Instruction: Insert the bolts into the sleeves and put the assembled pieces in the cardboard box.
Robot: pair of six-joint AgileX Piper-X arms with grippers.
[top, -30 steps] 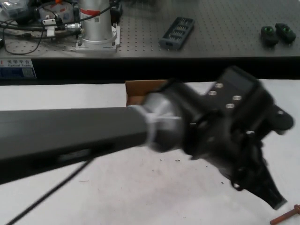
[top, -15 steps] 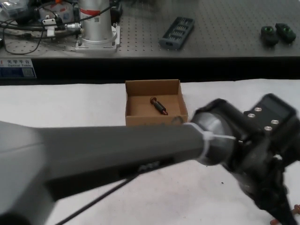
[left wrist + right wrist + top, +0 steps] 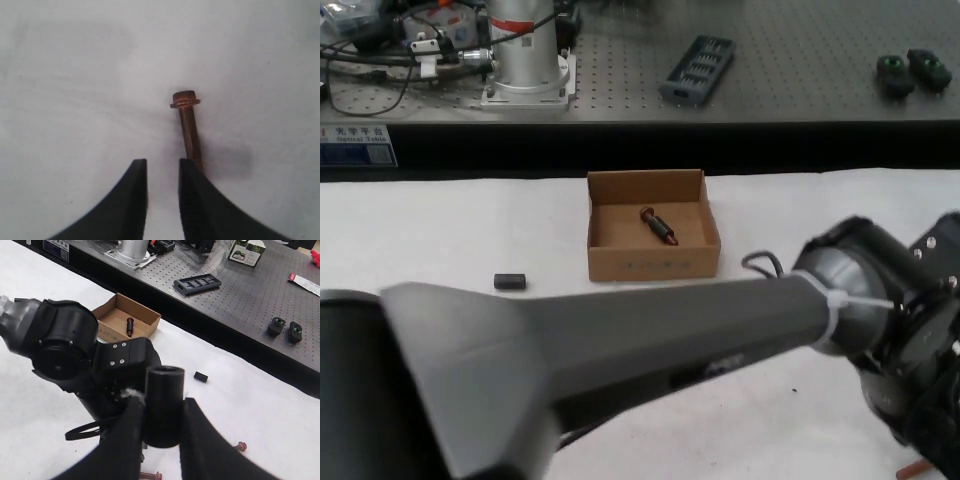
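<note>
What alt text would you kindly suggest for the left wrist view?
A copper-coloured bolt lies on white cloth, its head away from the left gripper. The gripper's two dark fingers stand slightly apart, the bolt's tip beside one finger, not between them.

We saw a grey perforated metal board [image 3: 800, 60] running across the back. Towards its left end stood a silver metal cylinder on a flat base plate [image 3: 523, 50], with a tangle of black and grey cables [image 3: 380, 55] just beside it. Near the board's middle lay a dark slotted rectangular tray [image 3: 697, 68], set askew to the board's front edge. Two small black knobs with green centres [image 3: 912, 72] sat close together at the board's right end. A blue and white label [image 3: 357, 146] was fixed to the board's front face at the left. A white cloth [image 3: 450, 220] spread out in front of the board.
</note>
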